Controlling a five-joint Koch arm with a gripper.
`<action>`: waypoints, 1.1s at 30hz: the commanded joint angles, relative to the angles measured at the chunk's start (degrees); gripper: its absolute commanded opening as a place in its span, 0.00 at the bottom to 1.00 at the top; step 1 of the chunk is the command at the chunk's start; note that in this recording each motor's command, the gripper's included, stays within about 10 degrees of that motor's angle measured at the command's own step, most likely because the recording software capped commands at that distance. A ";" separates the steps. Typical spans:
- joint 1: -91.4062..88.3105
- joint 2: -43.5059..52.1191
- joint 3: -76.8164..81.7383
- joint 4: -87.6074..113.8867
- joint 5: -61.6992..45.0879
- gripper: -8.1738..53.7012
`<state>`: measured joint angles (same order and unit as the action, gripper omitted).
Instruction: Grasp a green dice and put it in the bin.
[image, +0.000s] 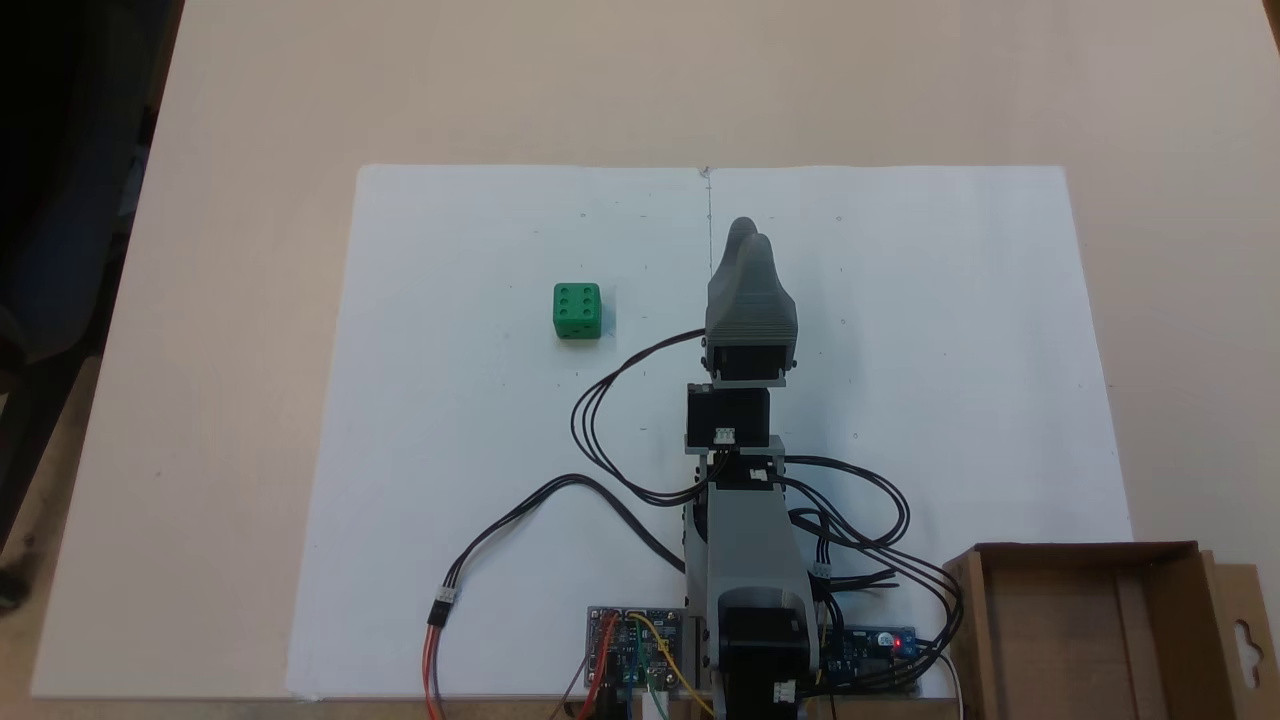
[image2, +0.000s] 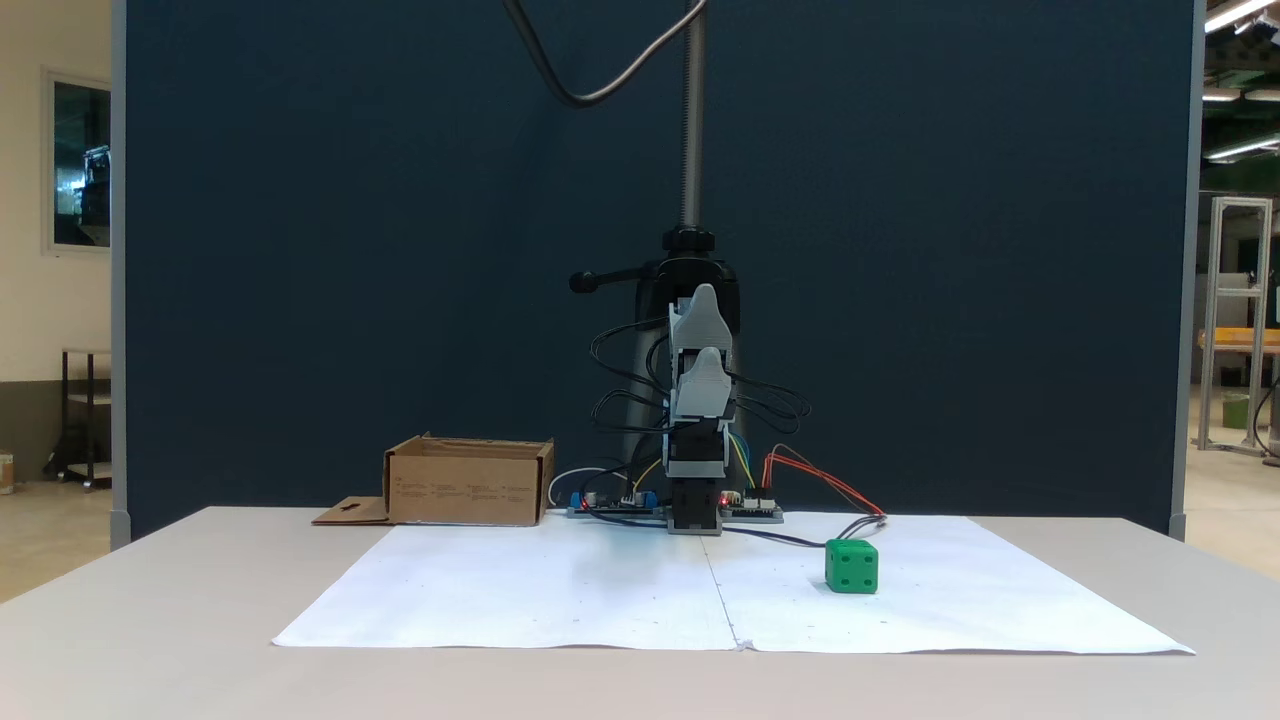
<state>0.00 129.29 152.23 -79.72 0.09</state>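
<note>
A: What are you working on?

B: Your desk is pale beige, with a large white paper sheet laid flat on it; a crease or seam runs down the sheet's middle. Behind the desk in a fixed view stands a dark blue partition, and past its edges you can see a lit hall with a metal frame at the right.

A: Where is everything relative to the arm?

B: The green dice sits on the sheet, to the left of the arm in a fixed view and apart from it, six pips up. The bin stands on the sheet's corner beside the arm's base, its flap with the hang-hole cutout lying outward. Circuit boards and looping black cables flank the base; a red light glows on one.

A: And the pincer?

B: Your pincer is raised over the sheet's centre line, its two grey jaws partly open, holding nothing.

A: Any writing?

B: Small print lines on the bin's front wall, too tiny to read.
</note>
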 joint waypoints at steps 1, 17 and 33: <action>-0.35 5.98 10.00 0.79 -2.11 0.82; 1.93 5.89 -2.72 28.02 -2.46 0.80; 2.20 4.04 -37.77 87.70 -2.02 0.80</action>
<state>1.41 129.29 118.56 5.10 -0.09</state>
